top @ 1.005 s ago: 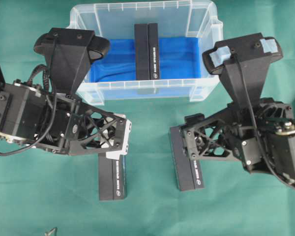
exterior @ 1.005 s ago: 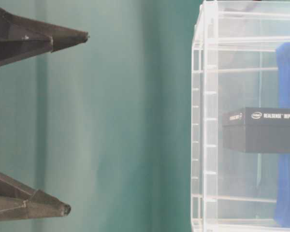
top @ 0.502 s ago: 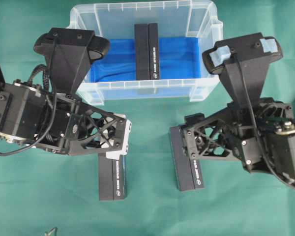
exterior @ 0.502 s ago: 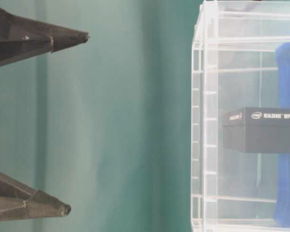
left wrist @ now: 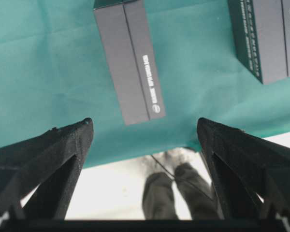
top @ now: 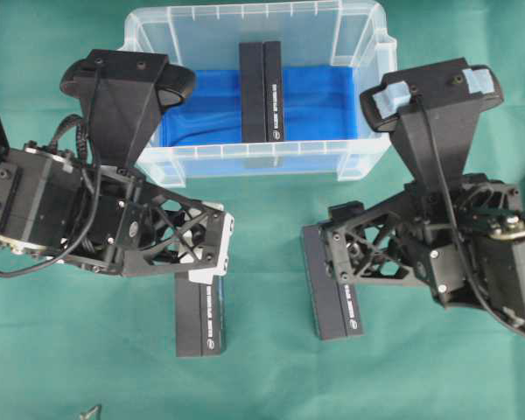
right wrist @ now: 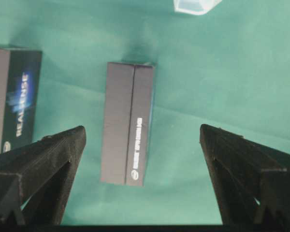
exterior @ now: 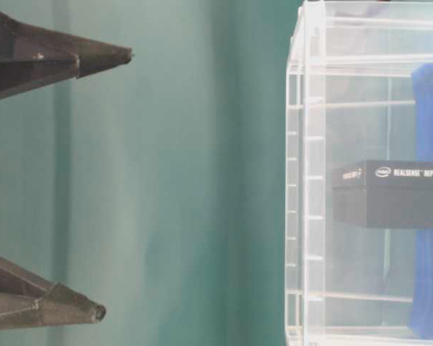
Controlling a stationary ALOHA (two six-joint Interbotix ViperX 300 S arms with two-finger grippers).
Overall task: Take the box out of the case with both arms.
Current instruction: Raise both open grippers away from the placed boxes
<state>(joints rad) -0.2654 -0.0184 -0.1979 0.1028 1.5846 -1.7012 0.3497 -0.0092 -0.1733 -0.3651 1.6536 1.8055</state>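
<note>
Closest to the front edge of the green cloth point(top: 262, 376) there are two dark boxes lying flat outside the bin. One box point(top: 200, 319) pokes out from under the left gripper point(top: 212, 249). The other box point(top: 332, 293) sits partly under the right gripper point(top: 332, 249). They're a bit apart from each other and not touching the bin.

Both grippers hang over those boxes with the jaws spread wide and nothing between them. In the left wrist view the fingers point(left wrist: 48, 154) frame the box on the cloth from above, same deal on the right point(right wrist: 43, 159).

Further back is the case point(top: 350, 166), clear plastic, with a blue liner point(top: 319, 105) on the bottom. One box in the case point(top: 262, 92) stands in the middle of it, across the liner. The near wall of the case sits between both grippers and that box.

Compared with a second ago, nothing has budged: arms, jaws and all three boxes look identical.
</note>
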